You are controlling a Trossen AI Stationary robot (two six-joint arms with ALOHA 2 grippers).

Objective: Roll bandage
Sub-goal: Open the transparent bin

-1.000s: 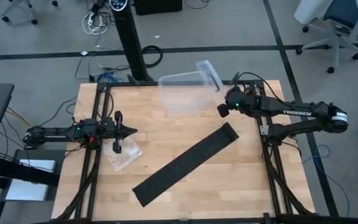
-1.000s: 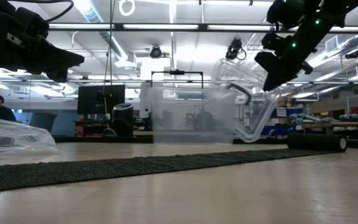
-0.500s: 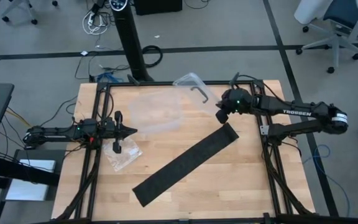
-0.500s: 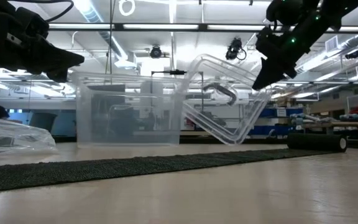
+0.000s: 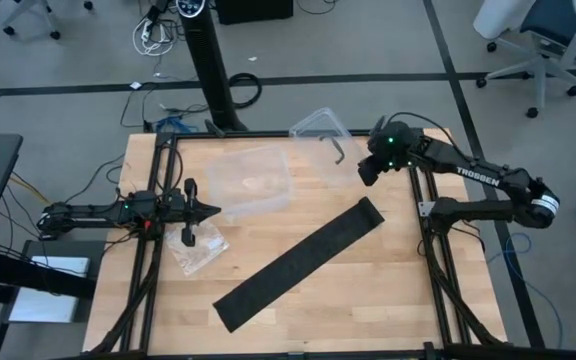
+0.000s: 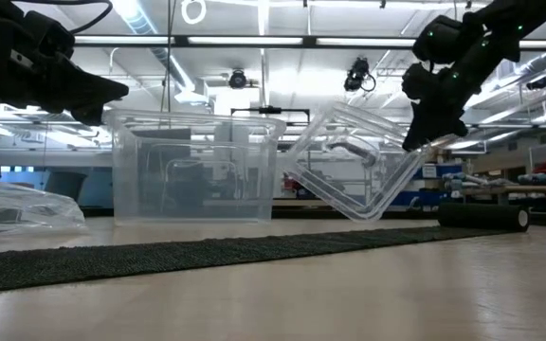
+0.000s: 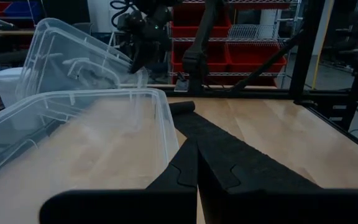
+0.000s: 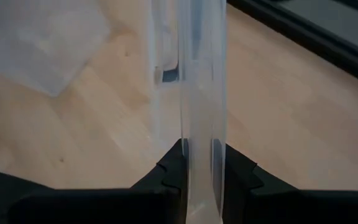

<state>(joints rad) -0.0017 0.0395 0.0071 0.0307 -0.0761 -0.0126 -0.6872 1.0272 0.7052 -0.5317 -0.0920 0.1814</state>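
Observation:
The black bandage lies flat as a long strip, slanting across the table from near left to far right. Its far end looks slightly curled. My right gripper hovers past that far end, shut on the lid of a clear plastic box. The open box stands on its base at the table's far middle. My left gripper waits shut at the table's left, pointing level toward the box and touching nothing. My right gripper pinches the clear lid's rim between its two fingers, which lie across the rim. The fingers slant down from the table's right side. The lid hangs tilted below them. Whether its low corner touches the table I cannot tell.
A crinkly clear plastic bag lies on the table just near of my left gripper. Black frame rails run along the table's left and right sides. Bare wood shows on both sides of the strip.
The clear box has come away from its lid, dropped and slid toward the table's left, and now stands open on the table. My right gripper, still shut on the lid, has turned at the wrist and sunk slightly, leaving the lid tilted.

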